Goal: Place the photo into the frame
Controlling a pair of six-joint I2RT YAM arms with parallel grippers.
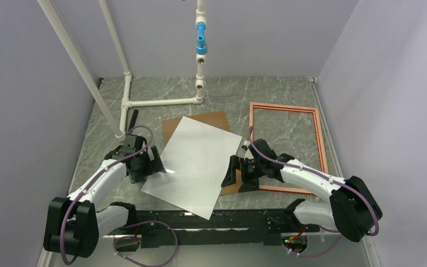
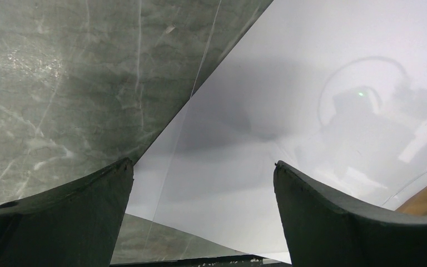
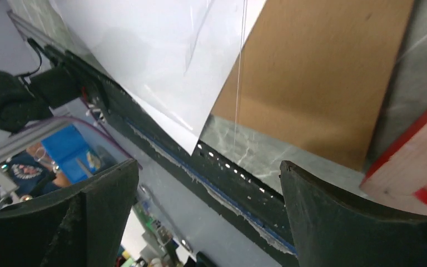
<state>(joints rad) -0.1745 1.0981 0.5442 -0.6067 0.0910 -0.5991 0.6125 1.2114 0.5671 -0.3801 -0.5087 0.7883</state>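
left gripper (image 1: 157, 163) spread wide, empty, at left edge of photo (image 1: 197, 167) | right gripper (image 1: 233, 178) likewise at its right edge | photo centre, white-up; frame (image 1: 283, 105) right of picture | I'd pinch one edge shallowly, no creasing

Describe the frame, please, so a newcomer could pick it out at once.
On the green marble table, look along the right wall. The frame lies flat there, orange-wood face up. Unlike the solid brown board and white photo sheet nearby, it is hollow, marble showing through.
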